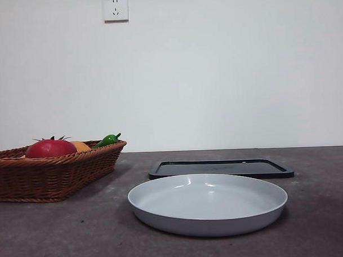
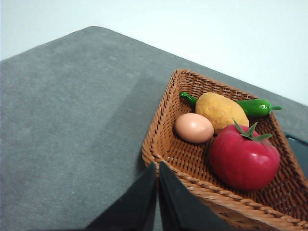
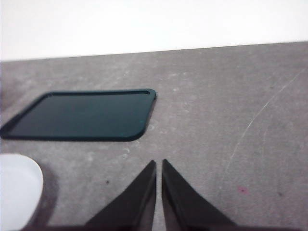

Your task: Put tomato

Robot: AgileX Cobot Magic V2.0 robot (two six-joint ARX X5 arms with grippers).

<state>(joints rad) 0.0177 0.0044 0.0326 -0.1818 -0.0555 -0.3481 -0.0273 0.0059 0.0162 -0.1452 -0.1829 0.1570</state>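
Observation:
The tomato [image 1: 50,148] [image 2: 243,158], glossy red with a green leafy stem, lies in a brown wicker basket [image 1: 55,177] [image 2: 166,113] at the table's left. My left gripper [image 2: 158,166] is shut and hangs just outside the basket's near corner, apart from the tomato. Over bare grey table, my right gripper [image 3: 159,163] is also shut with nothing held, near the black tray's corner. Neither arm shows in the front view.
Sharing the basket are a yellow oblong potato [image 2: 221,111], a green pepper [image 2: 255,107] [image 1: 107,140] and an egg [image 2: 194,127]. A grey round plate [image 1: 208,203] [image 3: 17,190] sits at front centre. Behind it lies a flat black tray [image 1: 221,168] [image 3: 82,115].

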